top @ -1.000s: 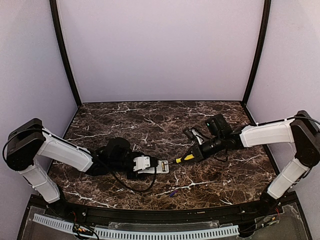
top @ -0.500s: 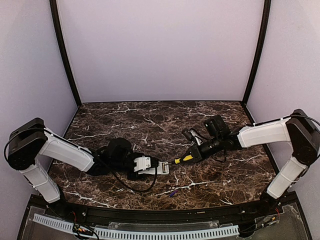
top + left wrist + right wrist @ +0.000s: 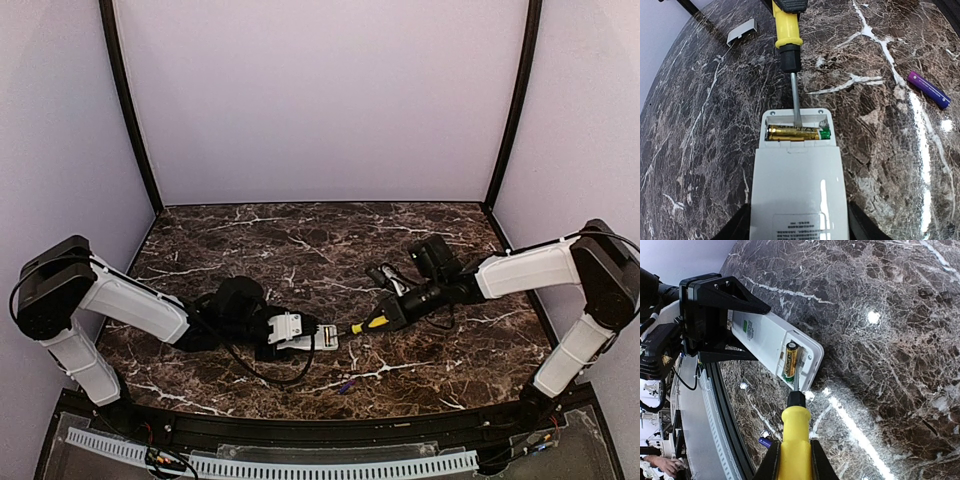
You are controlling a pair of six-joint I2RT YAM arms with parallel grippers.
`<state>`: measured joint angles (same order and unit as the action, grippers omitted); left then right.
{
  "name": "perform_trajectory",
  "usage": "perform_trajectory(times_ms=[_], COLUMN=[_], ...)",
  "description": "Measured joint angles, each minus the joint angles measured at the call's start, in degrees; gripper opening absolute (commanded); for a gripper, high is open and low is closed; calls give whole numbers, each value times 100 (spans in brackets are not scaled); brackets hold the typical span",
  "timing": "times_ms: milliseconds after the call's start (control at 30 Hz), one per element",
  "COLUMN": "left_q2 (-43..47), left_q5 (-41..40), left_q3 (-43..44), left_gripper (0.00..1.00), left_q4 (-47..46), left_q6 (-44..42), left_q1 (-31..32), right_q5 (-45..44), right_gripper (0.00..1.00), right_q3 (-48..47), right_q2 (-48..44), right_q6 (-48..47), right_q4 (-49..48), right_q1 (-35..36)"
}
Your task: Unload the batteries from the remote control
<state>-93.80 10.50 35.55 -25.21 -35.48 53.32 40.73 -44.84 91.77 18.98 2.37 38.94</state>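
Note:
The white remote control [image 3: 797, 185] lies back-up on the marble, its battery bay open at the far end. My left gripper [image 3: 797, 222] is shut on its body; it also shows in the top view [image 3: 285, 328]. One gold battery with a green end [image 3: 797, 133] sits in the bay. One purple battery [image 3: 927, 90] lies loose on the table, also in the top view [image 3: 345, 386]. My right gripper [image 3: 792, 460] is shut on a yellow-handled screwdriver [image 3: 795, 430]. Its metal tip [image 3: 796, 107] reaches into the bay beside the gold battery.
The small white cover [image 3: 741, 31] lies on the marble beyond the remote, left of the screwdriver. Both arms meet at the middle of the table [image 3: 300, 240]. The black front rail [image 3: 320, 430] runs close in front of the loose battery.
My right gripper has lowered the screwdriver slightly, with the tip still at the bay. The left gripper and remote have barely moved.

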Motion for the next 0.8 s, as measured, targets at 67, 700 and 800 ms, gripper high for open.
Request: perform_trajectory(times_ms=[67, 700, 800], left_q2=[-9, -28, -28], left_q5=[-2, -7, -35], left_q3=[0, 11, 13], left_gripper=[0, 0, 0], left_q4=[-2, 2, 4], left_q6=[0, -7, -15], left_q1=[0, 0, 0], right_q5=[39, 216, 284], right_gripper=[0, 0, 0], right_q3=[46, 138, 138], right_q2=[0, -7, -7], right_q6=[-7, -20, 9], right_q4=[2, -4, -24], right_q1=[0, 0, 0])
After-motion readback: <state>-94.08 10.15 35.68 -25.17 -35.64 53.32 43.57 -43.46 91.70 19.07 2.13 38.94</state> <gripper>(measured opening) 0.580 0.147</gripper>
